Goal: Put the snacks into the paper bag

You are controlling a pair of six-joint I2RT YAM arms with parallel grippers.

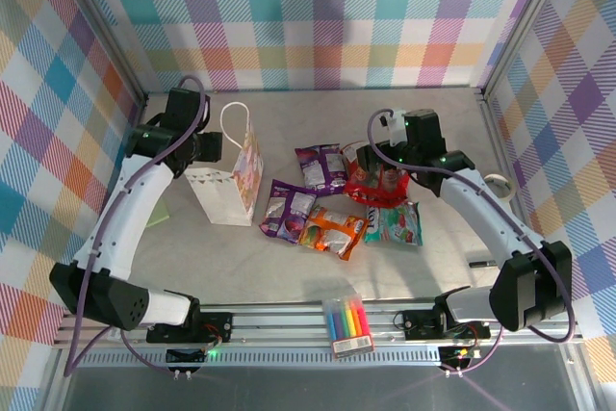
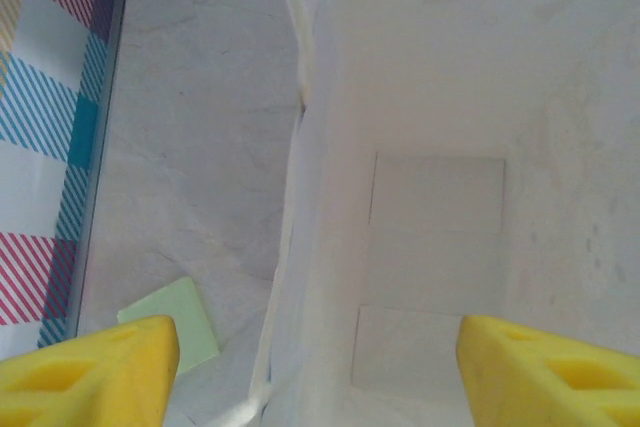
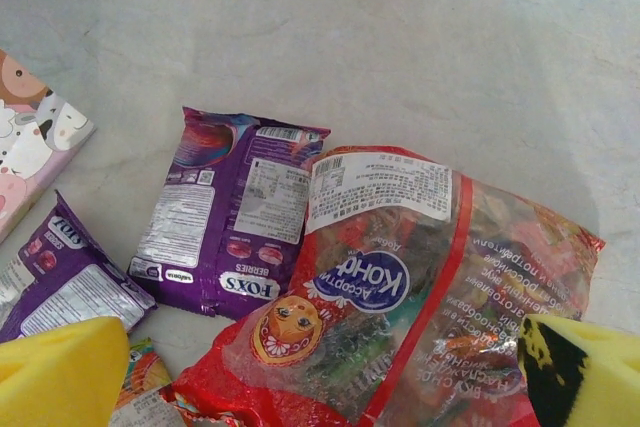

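Red snack packet [image 3: 400, 287] lies between the spread right jaws — flat.

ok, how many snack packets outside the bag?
5, all right of the paper bag: near purple packet closest, far purple packet behind it, then orange packet, red packet, teal packet. Overlaps could hide more.

FOX'S BERRIES on purple packet [image 3: 225, 212]

White arm links [image 1: 130, 209], black joints [image 1: 527, 295], purple cables [image 1: 203, 101], yellow foam tool fingers [image 2: 90, 367]
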